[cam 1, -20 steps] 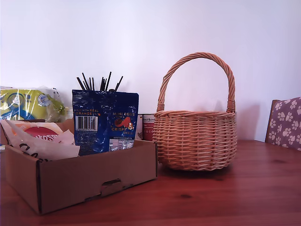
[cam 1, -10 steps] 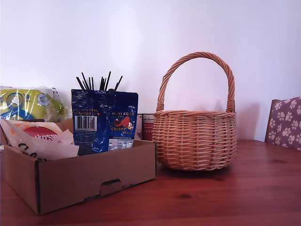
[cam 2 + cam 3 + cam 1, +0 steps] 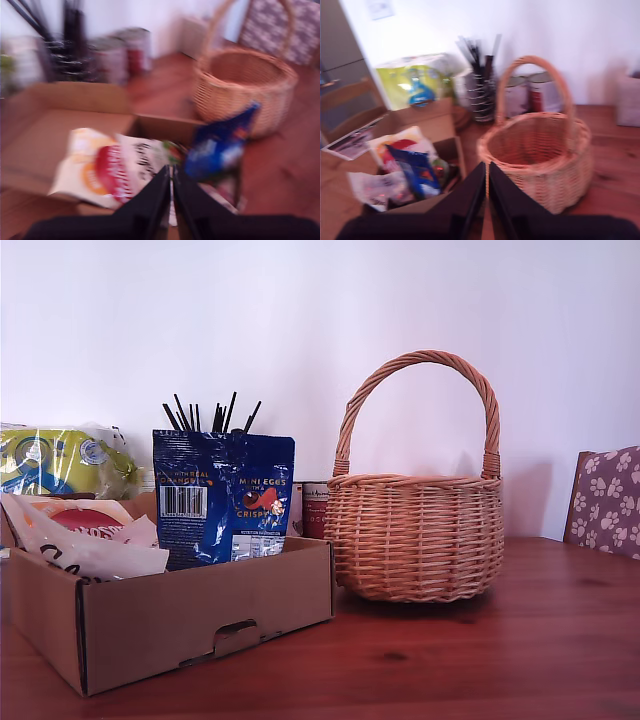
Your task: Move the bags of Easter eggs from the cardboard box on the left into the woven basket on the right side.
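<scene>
My first pincer (image 3: 171, 186) has two black fingers pressed almost together, with only a thin slit between them and nothing held. It hangs over the near edge of the box (image 3: 60, 115), pointing at a cream bag (image 3: 107, 167) with a red oval logo. Just beside that lies the blue bag (image 3: 220, 142), blurred.

My second pincer (image 3: 486, 182) is likewise nearly closed and empty, and sits above the gap between the box (image 3: 427, 120) and the basket (image 3: 540, 160). The basket's open mouth lies right ahead of it, with the arched handle (image 3: 532, 62) crossing over the opening.

In the exterior view no arm shows. The box (image 3: 180, 615) is plain brown corrugated card with low walls and a tab slot in front, at that view's left. The glossy blue bag (image 3: 225, 495) stands upright in it, and crinkled cream bags (image 3: 85, 540) lie at its left end. The round tan wicker basket (image 3: 415, 535) stands just to the box's right, close but apart, on the dark wooden counter (image 3: 480, 660). The counter is bare in front of both.

Behind the box are black sticks (image 3: 210, 415), a yellow-green plastic pack (image 3: 60, 460) and red tins (image 3: 315, 508). A paw-print chair back (image 3: 605, 500) shows at the right edge.
</scene>
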